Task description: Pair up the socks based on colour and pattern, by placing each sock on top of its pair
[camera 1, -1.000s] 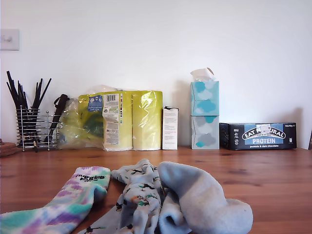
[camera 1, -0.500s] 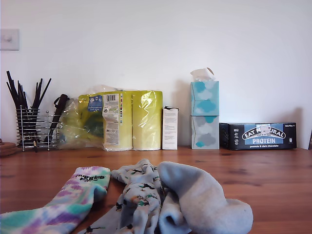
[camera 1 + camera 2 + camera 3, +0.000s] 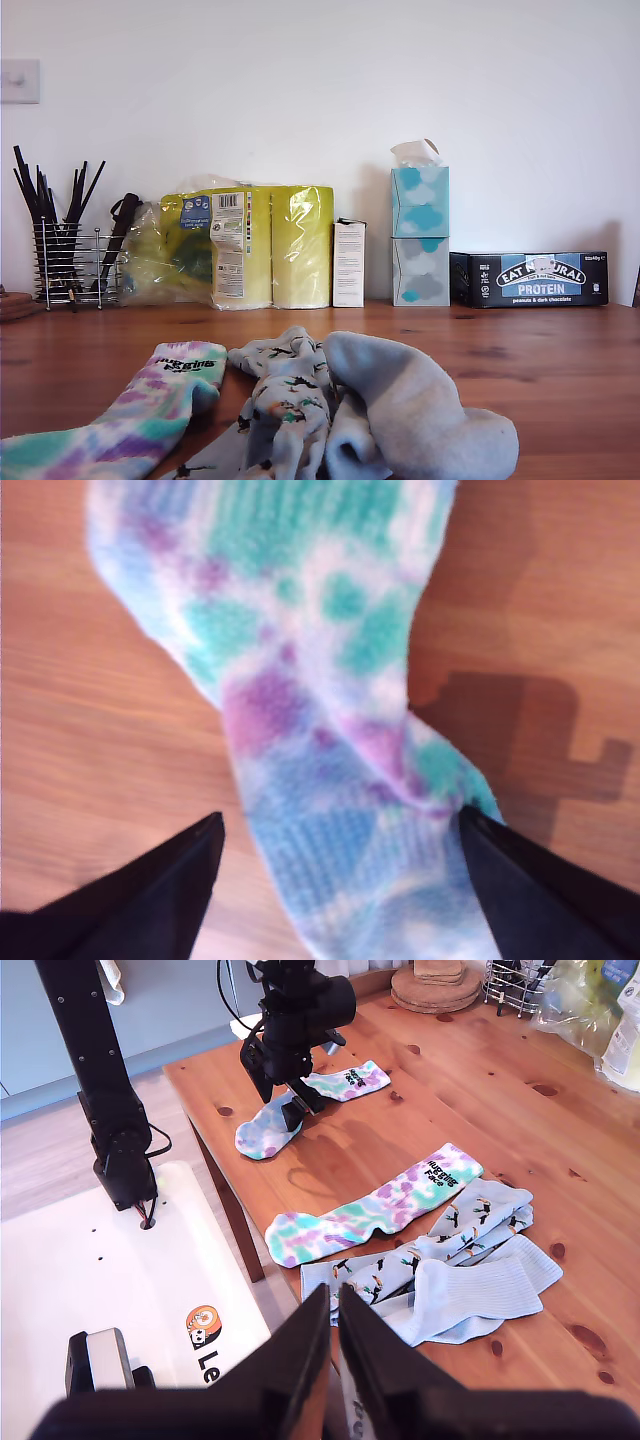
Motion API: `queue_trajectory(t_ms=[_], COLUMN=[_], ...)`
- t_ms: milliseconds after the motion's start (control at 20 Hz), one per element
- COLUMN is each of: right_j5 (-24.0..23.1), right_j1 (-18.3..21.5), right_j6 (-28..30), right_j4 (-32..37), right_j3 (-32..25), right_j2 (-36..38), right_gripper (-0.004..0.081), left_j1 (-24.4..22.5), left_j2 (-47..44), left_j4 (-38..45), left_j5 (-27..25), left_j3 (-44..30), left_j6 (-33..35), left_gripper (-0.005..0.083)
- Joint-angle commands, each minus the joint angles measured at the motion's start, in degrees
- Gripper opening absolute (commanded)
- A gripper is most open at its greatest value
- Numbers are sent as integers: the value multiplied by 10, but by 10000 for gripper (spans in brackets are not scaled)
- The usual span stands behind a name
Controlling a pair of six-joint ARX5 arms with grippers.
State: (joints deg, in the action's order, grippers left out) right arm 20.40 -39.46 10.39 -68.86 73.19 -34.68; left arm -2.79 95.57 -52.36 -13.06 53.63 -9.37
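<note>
My first end effector (image 3: 340,865) is spread wide, one dark finger (image 3: 150,895) on each side of a tie-dye sock (image 3: 320,710) that lies flat on the wooden surface (image 3: 90,710); whether the fingers touch the fabric cannot be told.

Second wrist view: my second end effector (image 3: 333,1305) is raised well above the scene, its fingers almost together with only a thin gap and nothing between them. Below, my first end effector (image 3: 285,1085) stands over the far tie-dye sock (image 3: 305,1105) near the surface's edge. A second tie-dye sock with black lettering (image 3: 375,1205) lies well apart from it, just beside a heap of animal-print socks (image 3: 455,1230) and light-blue ribbed socks (image 3: 480,1295).

Exterior view: neither end effector appears. The lettered tie-dye sock (image 3: 130,420) lies toward the exterior view's left, an animal-print sock (image 3: 285,400) at centre, touching a plain light-blue sock (image 3: 420,410). Behind stand a utensil rack (image 3: 65,260), yellow paper rolls (image 3: 250,245), tissue boxes (image 3: 420,235) and a protein bar box (image 3: 530,278).
</note>
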Motion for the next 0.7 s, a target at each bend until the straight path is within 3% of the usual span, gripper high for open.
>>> queue_trajectory(t_ms=[0, 150, 350, 550, 650], right_j5=[0, 0, 0, 0, 0], right_j1=[0, 0, 0, 0, 0], right_j6=[2, 3, 4, 4, 3], right_j4=[3, 4, 5, 18, 24], right_j3=[-1, -1, -1, -1, -1], right_j2=[1, 1, 1, 1, 1], right_gripper=[-11, -11, -11, -11, -11], left_j1=[-2, -1, 9, 49, 83], left_j2=[41, 49, 20, -19, -20], left_j4=[4, 11, 0, 4, 19], left_j5=[23, 34, 62, 200, 237], left_j3=[-14, -14, 7, 70, 111], left_j6=[-8, 20, 50, 90, 99], left_gripper=[509, -9, -23, -23, -23])
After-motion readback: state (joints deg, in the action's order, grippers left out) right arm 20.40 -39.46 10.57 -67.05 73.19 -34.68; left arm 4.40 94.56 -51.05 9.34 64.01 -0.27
